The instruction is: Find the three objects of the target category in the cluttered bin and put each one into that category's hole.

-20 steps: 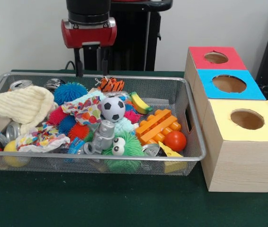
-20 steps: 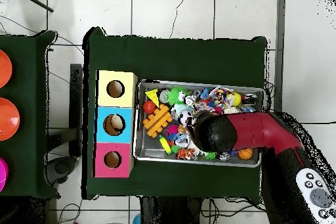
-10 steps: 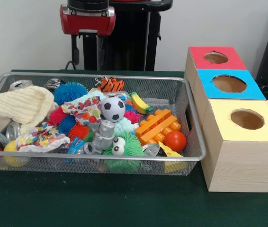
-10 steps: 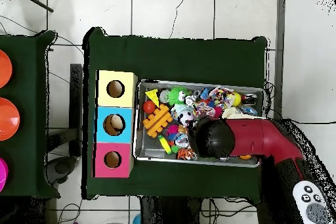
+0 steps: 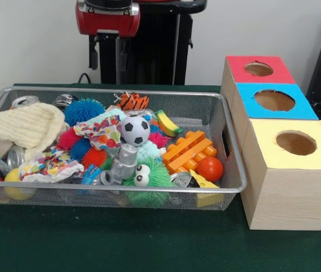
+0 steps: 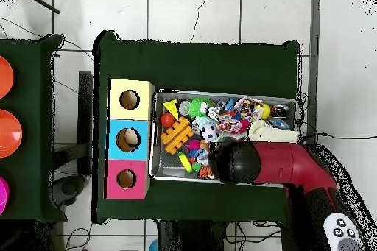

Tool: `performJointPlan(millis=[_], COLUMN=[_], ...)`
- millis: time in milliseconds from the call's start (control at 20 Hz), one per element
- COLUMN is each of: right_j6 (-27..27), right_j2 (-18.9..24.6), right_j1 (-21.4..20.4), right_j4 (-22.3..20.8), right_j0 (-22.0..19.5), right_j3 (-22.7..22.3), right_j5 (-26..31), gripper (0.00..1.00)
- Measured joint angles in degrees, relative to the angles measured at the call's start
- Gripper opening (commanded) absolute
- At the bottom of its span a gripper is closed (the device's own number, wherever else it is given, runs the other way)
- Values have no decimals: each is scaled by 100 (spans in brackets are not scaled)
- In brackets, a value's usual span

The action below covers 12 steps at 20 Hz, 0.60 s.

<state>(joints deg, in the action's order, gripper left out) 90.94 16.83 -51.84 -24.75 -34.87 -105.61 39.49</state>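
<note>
Bin [image 5: 194,93] of toys lies at six o'clock from the pincer [image 5: 109,56], which hangs high above the far rim with its fingers spread and nothing between them. Nearest below it, at about five o'clock, is a striped toy [image 5: 132,101]; farther on, a football [image 5: 134,130] tops the heap. The holed boxes [image 5: 274,100] (red, blue and yellow tops) stand at four o'clock, just beside the bin. I judge this the search step, with no toy yet picked: next comes choosing a target and descending on it.
</note>
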Motion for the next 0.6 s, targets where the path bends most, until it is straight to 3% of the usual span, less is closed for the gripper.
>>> performJointPlan(millis=[600], right_j6=[23], right_j2=[-441], right_j1=[0], right_j4=[217], right_j0=[405], right_j3=[-199], right_j5=[-342], gripper=[100])
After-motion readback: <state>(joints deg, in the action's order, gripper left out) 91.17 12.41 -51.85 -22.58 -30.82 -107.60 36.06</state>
